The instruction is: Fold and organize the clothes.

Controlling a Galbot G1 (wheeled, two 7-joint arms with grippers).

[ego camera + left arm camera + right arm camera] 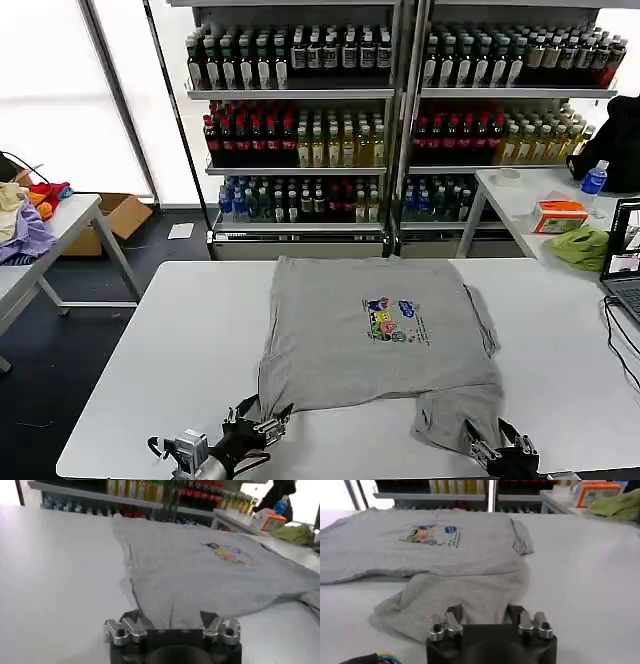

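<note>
Shelves of bottled drinks (pixel 300 140) line the wall behind a white table (pixel 150 340), and a lime-green cloth (pixel 582 246) sits on a side table at the right. On the white table lies a light grey shirt (pixel 375 335), face up, its small multicoloured print (pixel 392 320) showing; a sleeve is bunched at the near right corner. The left gripper (pixel 262 425) rests at the shirt's near left corner, fingers spread apart. The right gripper (pixel 500 445) sits at the bunched sleeve, fingers spread too.
</note>
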